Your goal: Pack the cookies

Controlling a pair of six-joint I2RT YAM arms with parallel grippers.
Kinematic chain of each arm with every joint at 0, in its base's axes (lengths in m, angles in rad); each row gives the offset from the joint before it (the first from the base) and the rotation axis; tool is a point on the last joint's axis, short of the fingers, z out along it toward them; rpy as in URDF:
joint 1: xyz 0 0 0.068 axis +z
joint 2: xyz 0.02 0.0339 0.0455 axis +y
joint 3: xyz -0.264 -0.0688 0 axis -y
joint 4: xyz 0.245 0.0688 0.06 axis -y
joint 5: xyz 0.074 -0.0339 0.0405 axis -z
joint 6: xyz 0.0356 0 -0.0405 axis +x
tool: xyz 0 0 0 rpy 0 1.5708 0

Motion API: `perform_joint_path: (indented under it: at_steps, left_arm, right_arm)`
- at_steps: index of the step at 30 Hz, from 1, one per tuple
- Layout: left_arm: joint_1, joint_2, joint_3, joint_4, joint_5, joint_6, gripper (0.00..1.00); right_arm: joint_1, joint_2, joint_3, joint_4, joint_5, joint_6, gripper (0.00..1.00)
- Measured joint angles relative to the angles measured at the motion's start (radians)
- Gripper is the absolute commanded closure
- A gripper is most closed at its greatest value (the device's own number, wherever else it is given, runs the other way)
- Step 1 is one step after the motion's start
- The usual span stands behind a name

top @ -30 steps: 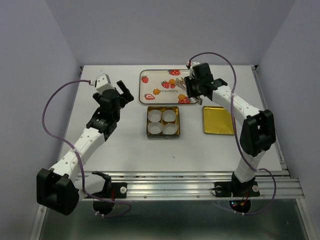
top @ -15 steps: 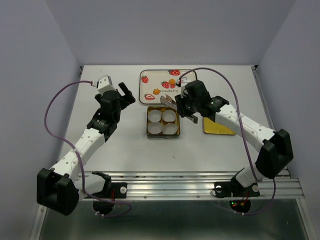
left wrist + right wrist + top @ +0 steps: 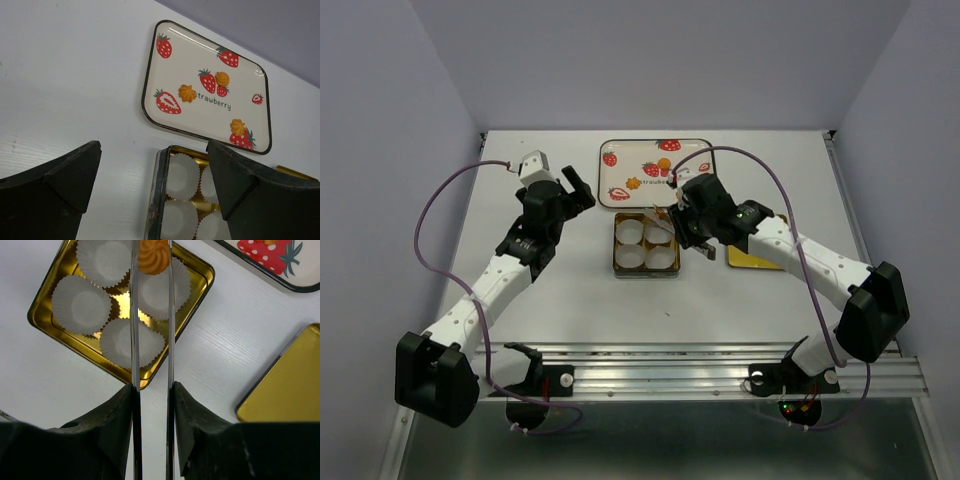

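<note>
Three orange cookies (image 3: 186, 93) (image 3: 222, 78) (image 3: 238, 127) lie on the strawberry-printed tray (image 3: 607, 196). My right gripper (image 3: 152, 385) is shut on metal tongs (image 3: 134, 315), and the tong tips pinch a fourth cookie (image 3: 153, 256). That cookie hangs above one white paper cup (image 3: 175, 290) in the gold tin (image 3: 616, 250). The tin holds several paper cups, all empty. In the top view the right gripper (image 3: 684, 222) is at the tin's far right corner. My left gripper (image 3: 152, 150) is open and empty, and in the top view it (image 3: 582, 190) hovers left of the tray and the tin.
The gold tin lid (image 3: 756, 242) lies flat to the right of the tin, under my right forearm. Purple cables loop off both arms. The table's back edge runs just behind the tray.
My right gripper has swung from over the tray toward me and left, carrying the cookie in the tongs to above the tin. My left gripper has shifted slightly toward the tray.
</note>
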State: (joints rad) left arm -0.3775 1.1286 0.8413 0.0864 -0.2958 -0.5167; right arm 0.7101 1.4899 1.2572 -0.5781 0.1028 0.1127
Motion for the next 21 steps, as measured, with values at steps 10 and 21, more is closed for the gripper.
perform_joint_path:
  at_steps: [10, 21]
  left_arm:
    - [0.000, 0.006, 0.000, 0.001, 0.014, -0.014, 0.01]
    - [0.000, 0.019, 0.000, 0.001, 0.019, -0.017, 0.01]
  right_arm:
    - [0.005, 0.014, -0.015, -0.021, 0.022, 0.000, 0.64]
    - [0.013, 0.014, -0.031, -0.026, 0.020, 0.000, 0.64]
